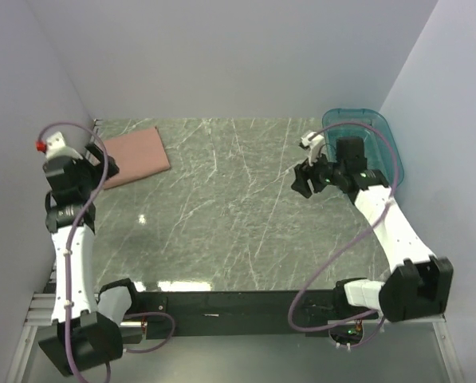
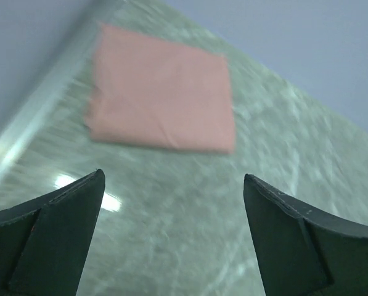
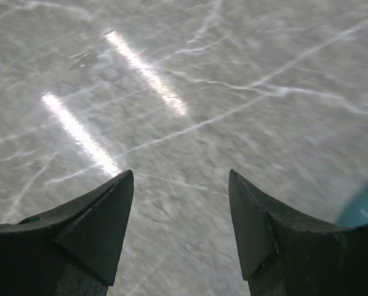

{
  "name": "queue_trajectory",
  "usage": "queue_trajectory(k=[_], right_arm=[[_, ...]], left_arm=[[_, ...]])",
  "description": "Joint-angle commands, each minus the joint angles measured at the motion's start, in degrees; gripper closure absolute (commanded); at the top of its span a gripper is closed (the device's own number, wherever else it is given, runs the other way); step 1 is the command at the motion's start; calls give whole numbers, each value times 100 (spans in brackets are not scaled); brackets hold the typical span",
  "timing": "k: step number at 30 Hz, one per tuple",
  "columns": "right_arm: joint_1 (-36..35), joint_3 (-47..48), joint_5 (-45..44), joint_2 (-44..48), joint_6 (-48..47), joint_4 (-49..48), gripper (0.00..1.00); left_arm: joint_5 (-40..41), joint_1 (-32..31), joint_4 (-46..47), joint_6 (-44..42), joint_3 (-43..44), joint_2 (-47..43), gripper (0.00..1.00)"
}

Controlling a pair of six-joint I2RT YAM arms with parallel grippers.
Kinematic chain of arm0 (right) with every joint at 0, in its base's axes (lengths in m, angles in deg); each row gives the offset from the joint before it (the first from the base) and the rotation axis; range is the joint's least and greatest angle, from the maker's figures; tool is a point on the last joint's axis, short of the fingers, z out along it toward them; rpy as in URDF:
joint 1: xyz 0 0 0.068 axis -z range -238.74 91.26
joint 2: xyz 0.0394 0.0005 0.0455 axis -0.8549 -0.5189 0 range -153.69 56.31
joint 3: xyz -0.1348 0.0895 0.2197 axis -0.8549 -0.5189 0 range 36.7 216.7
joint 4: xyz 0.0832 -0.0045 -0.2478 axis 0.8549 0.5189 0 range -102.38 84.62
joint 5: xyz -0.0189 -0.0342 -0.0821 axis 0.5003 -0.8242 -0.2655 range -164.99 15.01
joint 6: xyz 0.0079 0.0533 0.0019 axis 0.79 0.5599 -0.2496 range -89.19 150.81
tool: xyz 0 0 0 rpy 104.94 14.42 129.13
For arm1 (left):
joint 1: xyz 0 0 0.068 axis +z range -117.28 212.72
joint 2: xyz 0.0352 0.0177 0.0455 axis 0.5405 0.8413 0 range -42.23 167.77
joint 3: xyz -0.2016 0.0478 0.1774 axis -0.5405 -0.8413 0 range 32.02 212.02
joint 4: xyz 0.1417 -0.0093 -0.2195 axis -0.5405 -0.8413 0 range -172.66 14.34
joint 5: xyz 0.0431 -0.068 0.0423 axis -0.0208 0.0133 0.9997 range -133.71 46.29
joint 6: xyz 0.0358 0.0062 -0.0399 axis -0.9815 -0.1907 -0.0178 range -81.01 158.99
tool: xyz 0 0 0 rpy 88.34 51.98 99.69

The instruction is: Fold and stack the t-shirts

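Top external: we saw one pink shirt [image 1: 134,158] lying folded flat at the far-left corner of the table [image 1: 238,215], close to the left wall [image 1: 30,96].
Left wrist: the left gripper [image 2: 174,177] hung over bare table just short of the shirt's near edge, with its fingers spread wide and nothing between them. The view was blurred.
Right wrist: the right gripper [image 3: 180,174] hovered over bare table with its fingers apart and empty. A sliver of the teal bin [image 3: 363,209] showed at the right.
Bin: it stood at the far-right corner, just behind the right gripper, and it looked empty.
Progress: we judged this shirt's fold finished, since it lay free of both grippers. The stack so far was that single shirt.
Risk, snag: a low sweep by the left gripper could catch the near edge on an open finger and drag the fold apart.
Risk, bin: a reach by the right gripper could knock the rim and shove the bin towards the table edge.
Risk, stack: the shirt sat tight in the corner, so a second one set down there could bunch against the wall or land askew.
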Motion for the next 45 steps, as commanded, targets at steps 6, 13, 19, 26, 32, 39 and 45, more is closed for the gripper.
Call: queue_trajectory(k=[6, 13, 19, 26, 32, 39, 45], right_arm=[[754, -932, -1796, 2046, 1323, -1894, 0], [1238, -1591, -2804, 2812, 3028, -2274, 0], [1256, -1838, -4319, 2909, 3567, -2212, 0], [1572, -2602, -4004, 3471, 3488, -2661, 0], [1888, -2550, -3575, 3524, 3646, -2477, 0], [2135, -2550, -3047, 3471, 3698, -2379, 0], [2222, -2568, -2994, 3462, 3725, -2371, 0]], left_arm=[[-1528, -1324, 124, -739, -762, -628, 1], [-775, -2349, 140, -987, -1175, -1523, 1], [-336, -2349, 96, -881, -1280, -1903, 1], [-187, -2349, 113, -846, -1254, -1771, 1], [-143, -2349, 131, -820, -1245, -1666, 1], [-169, -2349, 148, -794, -1236, -1666, 1], [-187, -2358, 166, -793, -1236, -1648, 1]])
